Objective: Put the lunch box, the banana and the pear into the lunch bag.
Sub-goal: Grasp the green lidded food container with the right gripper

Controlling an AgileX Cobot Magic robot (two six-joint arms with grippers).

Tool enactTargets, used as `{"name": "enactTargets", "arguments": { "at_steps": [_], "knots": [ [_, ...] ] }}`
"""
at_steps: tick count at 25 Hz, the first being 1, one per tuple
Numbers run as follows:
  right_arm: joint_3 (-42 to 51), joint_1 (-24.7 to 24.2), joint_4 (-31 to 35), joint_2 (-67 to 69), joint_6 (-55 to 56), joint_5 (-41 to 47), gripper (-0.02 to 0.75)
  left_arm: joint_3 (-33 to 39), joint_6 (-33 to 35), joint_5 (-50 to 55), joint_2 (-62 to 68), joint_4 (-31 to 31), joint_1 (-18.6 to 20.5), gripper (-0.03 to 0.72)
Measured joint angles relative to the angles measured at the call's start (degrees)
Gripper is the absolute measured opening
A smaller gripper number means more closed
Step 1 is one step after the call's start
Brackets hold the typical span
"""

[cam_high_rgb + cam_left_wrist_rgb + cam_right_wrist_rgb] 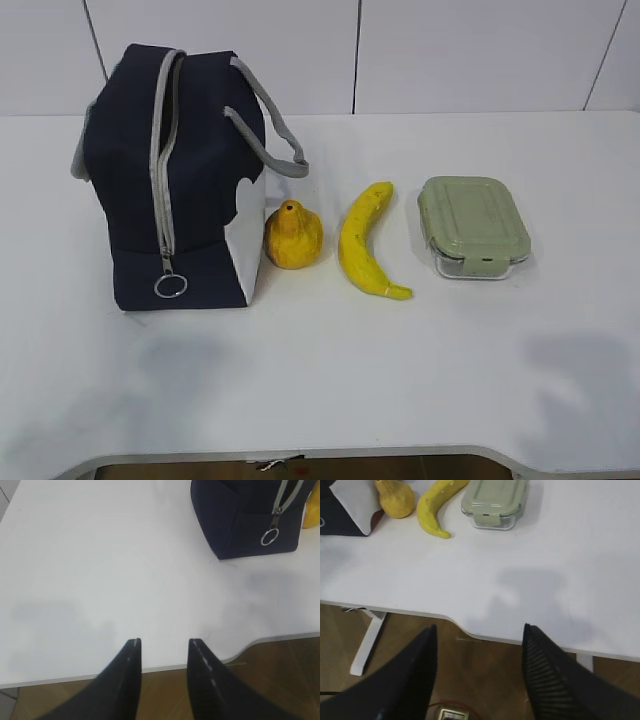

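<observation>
The navy lunch bag (180, 180) stands on the left of the white table with its grey zipper open and a metal ring pull (170, 286) hanging at the front. To its right lie the yellow-orange pear (293, 236), the banana (365, 240) and the lunch box (473, 226) with its pale green lid, in a row. Neither gripper shows in the exterior view. My left gripper (164, 641) hovers open and empty over the table's front edge, the bag (245, 520) far ahead to the right. My right gripper (480, 627) is open and empty near the front edge, below the banana (436, 505) and lunch box (495, 500).
The table's front edge (320, 462) curves inward at the middle, with brown floor below. A white wall stands behind the table. A white table leg (366, 642) shows under the edge in the right wrist view.
</observation>
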Motion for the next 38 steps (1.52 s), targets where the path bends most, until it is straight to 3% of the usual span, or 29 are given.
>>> {"name": "enactTargets", "arguments": {
  "at_steps": [8, 22, 34, 38],
  "knots": [
    [-3.8, 0.0, 5.5, 13.8, 1.4, -0.5, 0.442, 0.0, 0.0, 0.0, 0.0, 0.0, 0.0, 0.237],
    [-17.7, 0.0, 1.6, 36.5, 0.0, -0.2, 0.442, 0.0, 0.0, 0.0, 0.0, 0.0, 0.0, 0.238],
    [-26.9, 0.0, 17.3, 59.4, -17.3, -0.4, 0.442, 0.0, 0.0, 0.0, 0.0, 0.2, 0.0, 0.239],
    [-30.6, -3.0, 22.2, 65.4, -21.5, 1.6, 0.442, 0.0, 0.0, 0.0, 0.0, 0.2, 0.0, 0.239]
  ]
}}
